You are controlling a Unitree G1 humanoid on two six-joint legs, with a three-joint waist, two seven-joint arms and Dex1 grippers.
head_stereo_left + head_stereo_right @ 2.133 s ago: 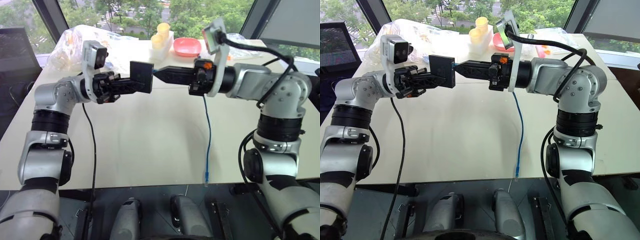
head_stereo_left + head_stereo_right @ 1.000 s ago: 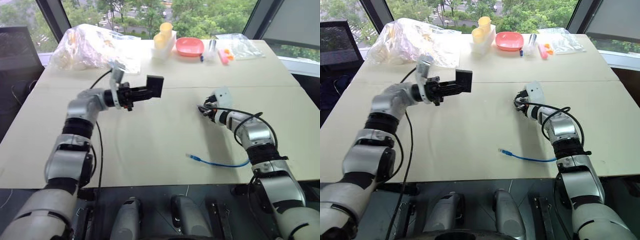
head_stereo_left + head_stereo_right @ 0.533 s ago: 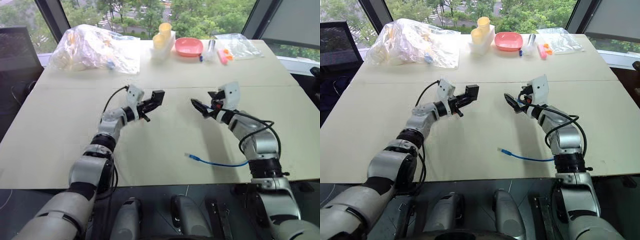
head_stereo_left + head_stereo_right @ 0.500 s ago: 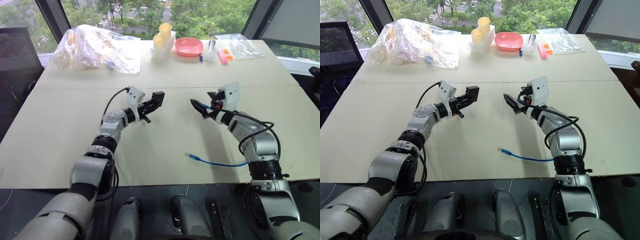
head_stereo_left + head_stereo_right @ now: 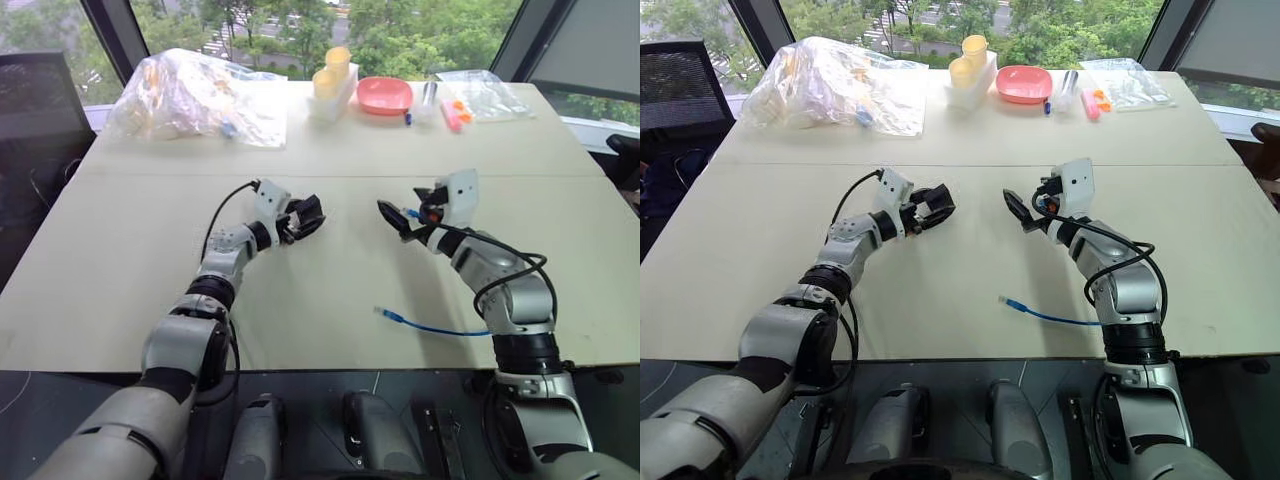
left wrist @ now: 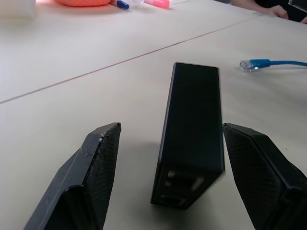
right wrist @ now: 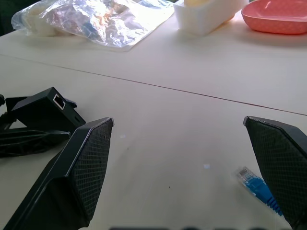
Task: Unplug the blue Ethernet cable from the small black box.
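Both arms reach forward low over the table, wrists turned inward so the left gripper (image 5: 306, 216) and right gripper (image 5: 392, 217) point toward each other, apart, each with its two black fingers spread wide and gripping nothing

Right gripper (image 7: 192, 167) jaws wide apart. Black box (image 7: 45, 111) on table (image 7: 158, 129), port facing right gripper, left gripper (image 7: 24, 136) fingers at it. Blue plug (image 7: 254, 184) well apart from box.
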